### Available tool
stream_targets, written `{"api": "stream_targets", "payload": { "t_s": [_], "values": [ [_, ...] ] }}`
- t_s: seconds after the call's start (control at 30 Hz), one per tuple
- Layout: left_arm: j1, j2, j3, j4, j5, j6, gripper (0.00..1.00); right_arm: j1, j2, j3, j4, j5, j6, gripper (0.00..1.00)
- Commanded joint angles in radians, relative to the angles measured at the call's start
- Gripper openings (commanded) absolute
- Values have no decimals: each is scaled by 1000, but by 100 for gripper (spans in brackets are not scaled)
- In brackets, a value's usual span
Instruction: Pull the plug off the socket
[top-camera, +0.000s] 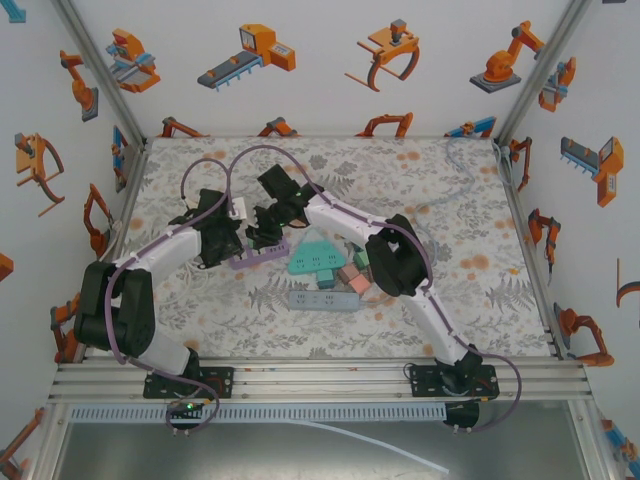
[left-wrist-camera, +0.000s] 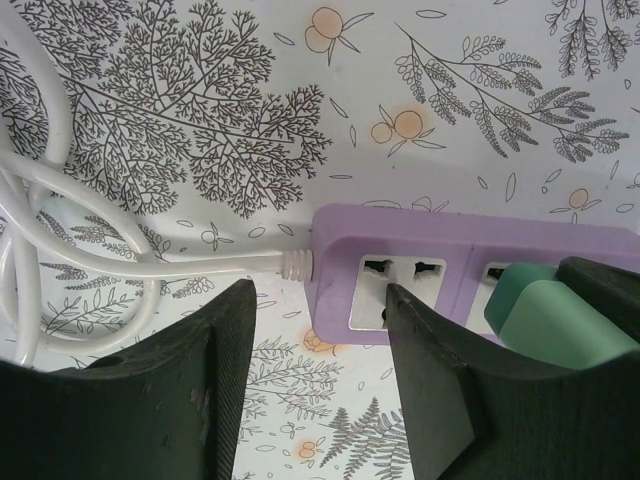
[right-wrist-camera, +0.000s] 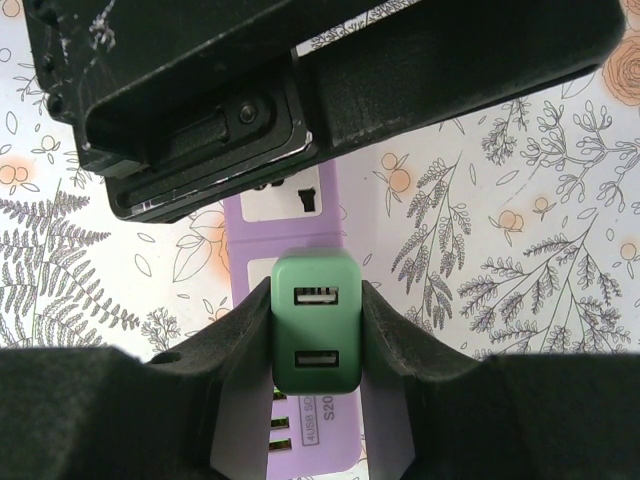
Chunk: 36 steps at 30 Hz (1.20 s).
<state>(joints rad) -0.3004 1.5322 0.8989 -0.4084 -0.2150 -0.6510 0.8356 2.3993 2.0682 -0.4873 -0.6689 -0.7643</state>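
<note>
Purple socket strip (left-wrist-camera: 450, 235), 1 green plug (right-wrist-camera: 317, 325)

The left arm (top-camera: 165, 245) and right arm (top-camera: 438, 322) have white tubular links joined by bulky black joint housings, with lilac cables (top-camera: 270, 150) looping along them. Black base plates (top-camera: 186, 383) sit at 7 and 5 o'clock. The left gripper (left-wrist-camera: 320, 292) and right gripper (right-wrist-camera: 316, 300) have matte black, wedge-shaped fingers (left-wrist-camera: 190, 390), faintly scuffed.

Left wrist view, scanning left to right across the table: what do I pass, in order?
white cable → end of the purple power strip → its empty socket → green plug
</note>
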Motion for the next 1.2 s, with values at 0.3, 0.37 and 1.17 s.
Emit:
{"api": "stream_targets", "payload": {
  "t_s": [0.3,0.37,1.17],
  "values": [
    [-12,44,-16,-141,-47,19,56,-24,-239,-161,215,-23,91,16],
    [-15,20,-9,-133,-36,25,56,-30,-262,-187,244,-18,116,16],
    [-121,-662,-91,154,425,199,89,-370,-781,-912,850,270,1317,10]
  ]
}}
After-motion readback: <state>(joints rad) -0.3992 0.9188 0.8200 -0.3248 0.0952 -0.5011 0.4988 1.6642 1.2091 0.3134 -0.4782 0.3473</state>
